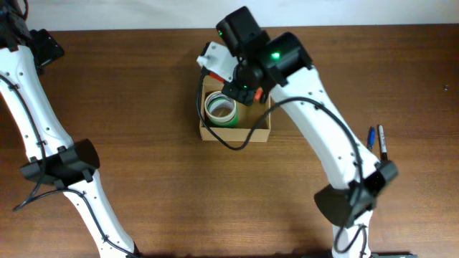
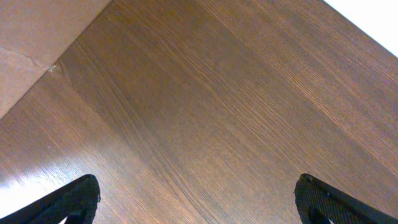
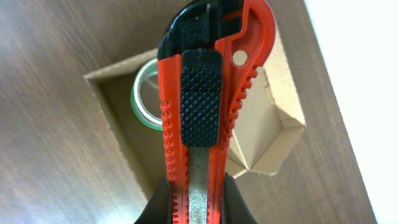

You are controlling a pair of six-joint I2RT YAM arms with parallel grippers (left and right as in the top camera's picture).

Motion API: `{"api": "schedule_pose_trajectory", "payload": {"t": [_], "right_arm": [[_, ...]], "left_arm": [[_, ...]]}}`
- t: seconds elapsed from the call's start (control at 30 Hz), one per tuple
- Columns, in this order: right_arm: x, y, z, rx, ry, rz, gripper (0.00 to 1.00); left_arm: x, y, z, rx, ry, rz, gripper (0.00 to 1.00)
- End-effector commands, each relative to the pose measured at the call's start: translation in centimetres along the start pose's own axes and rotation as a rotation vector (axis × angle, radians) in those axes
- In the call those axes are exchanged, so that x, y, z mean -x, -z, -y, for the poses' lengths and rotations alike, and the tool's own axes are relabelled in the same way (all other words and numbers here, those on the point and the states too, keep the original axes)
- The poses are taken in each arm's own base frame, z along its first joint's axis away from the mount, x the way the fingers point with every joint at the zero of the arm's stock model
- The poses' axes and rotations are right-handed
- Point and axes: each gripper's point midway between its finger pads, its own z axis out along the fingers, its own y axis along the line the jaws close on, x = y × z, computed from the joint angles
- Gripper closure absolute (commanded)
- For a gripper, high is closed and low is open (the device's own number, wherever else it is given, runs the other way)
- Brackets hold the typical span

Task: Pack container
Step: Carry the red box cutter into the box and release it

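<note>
The container is a tan cardboard box (image 1: 259, 127) with its lid open, at the table's middle back; the right wrist view shows it too (image 3: 273, 118). A roll of green-edged tape (image 1: 220, 109) lies inside it (image 3: 142, 99). My right gripper (image 3: 198, 202) is shut on a red and black utility knife (image 3: 208, 74) and holds it above the open box. In the overhead view the right gripper (image 1: 247, 84) hangs over the box's back part. My left gripper (image 2: 198, 199) is open and empty over bare wood, at the far left back of the table.
Two pens (image 1: 377, 140) lie at the right side of the table. The floor past the table's left edge shows at the upper left of the left wrist view. The table's back edge runs just behind the box.
</note>
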Motion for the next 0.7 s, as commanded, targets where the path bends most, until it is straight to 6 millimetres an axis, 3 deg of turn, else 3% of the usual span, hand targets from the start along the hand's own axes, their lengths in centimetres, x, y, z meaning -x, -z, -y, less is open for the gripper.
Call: {"api": "schedule_pose_trajectory", "payload": {"t": [0.0,0.27,0.67], "right_arm": [[-0.5,-2.9,0.1,0.015,0.094,-0.058,0.96],[-1.8,-8.7,-1.4,0.111,0.197,-0.152,0.96],[-4.3,-12.0,-5.1,0.279,0.190,-0.220,0.96]], "left_arm": [[0.3,1.2,-0.6,-0.006,0.000,0.019,0.00],[0.3,1.2,-0.6,-0.006,0.000,0.019,0.00],[0.3,1.2,-0.6,-0.006,0.000,0.019,0.00]]}}
